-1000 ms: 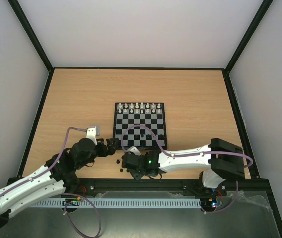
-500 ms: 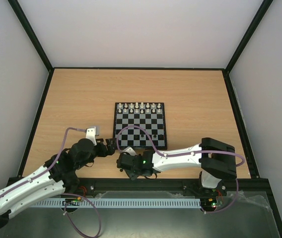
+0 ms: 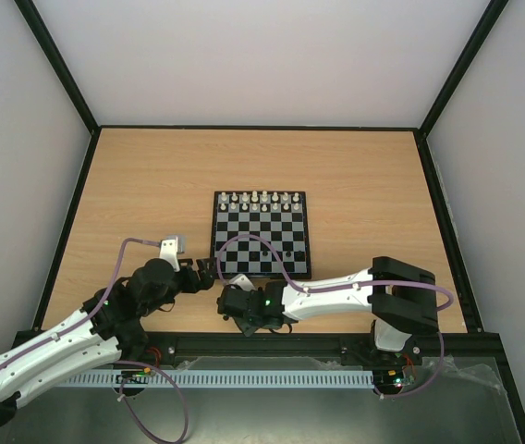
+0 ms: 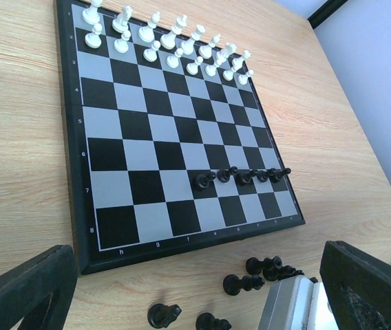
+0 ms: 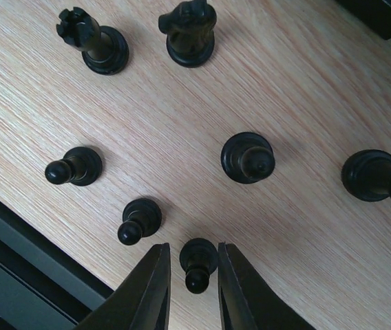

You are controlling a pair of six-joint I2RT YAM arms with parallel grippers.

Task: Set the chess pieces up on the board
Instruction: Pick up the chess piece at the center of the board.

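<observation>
The board lies mid-table, with white pieces along its far rows and a short row of dark chess pieces on its near right squares. Several dark pieces lie loose on the wood in front of it. My right gripper is low over them. Its fingers stand on either side of an upright dark pawn, with a thin gap on each side. My left gripper is wide open and empty, just left of the board's near corner.
Round the right gripper stand a rook, a knight, two pawns and two larger pieces. The table's black front edge is close by. The right arm's silver wrist crowds the left wrist view.
My right gripper has shifted a little left and nearer over the loose dark pieces, then held still. The left arm has not moved.
</observation>
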